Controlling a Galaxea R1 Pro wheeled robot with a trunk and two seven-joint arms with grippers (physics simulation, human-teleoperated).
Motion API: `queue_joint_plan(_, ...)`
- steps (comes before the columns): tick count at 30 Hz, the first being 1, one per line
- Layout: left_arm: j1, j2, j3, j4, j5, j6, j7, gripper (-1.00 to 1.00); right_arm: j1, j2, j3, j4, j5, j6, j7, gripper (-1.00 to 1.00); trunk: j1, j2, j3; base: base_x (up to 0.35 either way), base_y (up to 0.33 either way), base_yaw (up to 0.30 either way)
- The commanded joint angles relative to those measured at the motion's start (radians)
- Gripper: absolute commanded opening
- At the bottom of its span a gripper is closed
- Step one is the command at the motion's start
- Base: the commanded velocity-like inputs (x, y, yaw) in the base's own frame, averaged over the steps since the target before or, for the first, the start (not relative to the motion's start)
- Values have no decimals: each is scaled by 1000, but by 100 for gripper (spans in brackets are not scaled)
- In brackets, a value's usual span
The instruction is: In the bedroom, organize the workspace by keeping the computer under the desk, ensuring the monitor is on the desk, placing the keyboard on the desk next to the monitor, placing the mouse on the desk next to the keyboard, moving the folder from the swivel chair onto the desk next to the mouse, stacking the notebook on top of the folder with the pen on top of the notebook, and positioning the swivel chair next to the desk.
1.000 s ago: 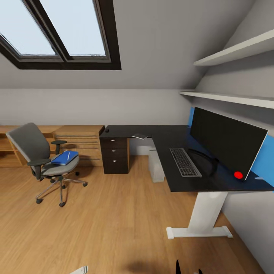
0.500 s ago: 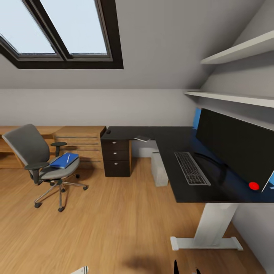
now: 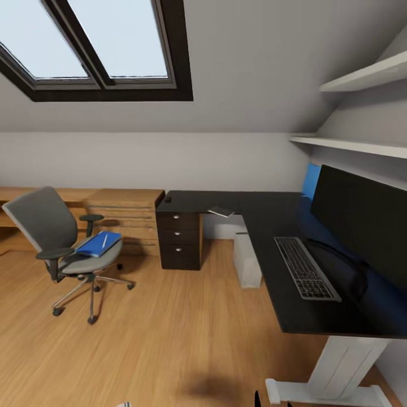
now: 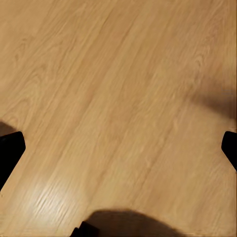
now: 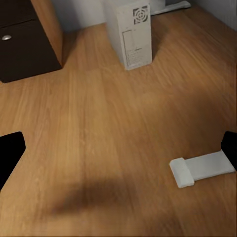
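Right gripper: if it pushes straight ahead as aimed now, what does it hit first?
Probably bare wood floor. The right gripper points down at it; the computer stands further off, so likely not first.

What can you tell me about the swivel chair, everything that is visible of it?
The swivel chair has grey upholstery on its seat and tall back, dark padded armrests, and a chrome star base on casters. It stands upright on the wood floor, apart from the desk, near the light-wood drawers. A blue folder lies on its seat, with a pen on top.
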Motion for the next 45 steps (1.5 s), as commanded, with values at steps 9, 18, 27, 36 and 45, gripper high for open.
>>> queue_joint_plan(9,0,3,1,0,7,2,6,100,-1,0,9,10,-10,48,-4,100,-34,63,27,322,113,0)
queue_joint_plan(18,0,5,4,0,10,1,6,100,-1,-3,9,17,-10,102,-4,100,-69,126,55,301,216,0)
queue_joint_plan(27,0,3,3,0,9,2,6,100,-1,-5,6,23,-11,144,-6,100,-103,189,84,296,230,0)
queue_joint_plan(36,0,1,0,0,8,2,7,100,8,-56,4,104,-11,165,-9,100,-138,252,112,295,219,0)
queue_joint_plan(45,0,-1,-3,7,7,2,7,100,9,-60,4,107,-11,166,-9,100,-172,315,140,296,200,0)
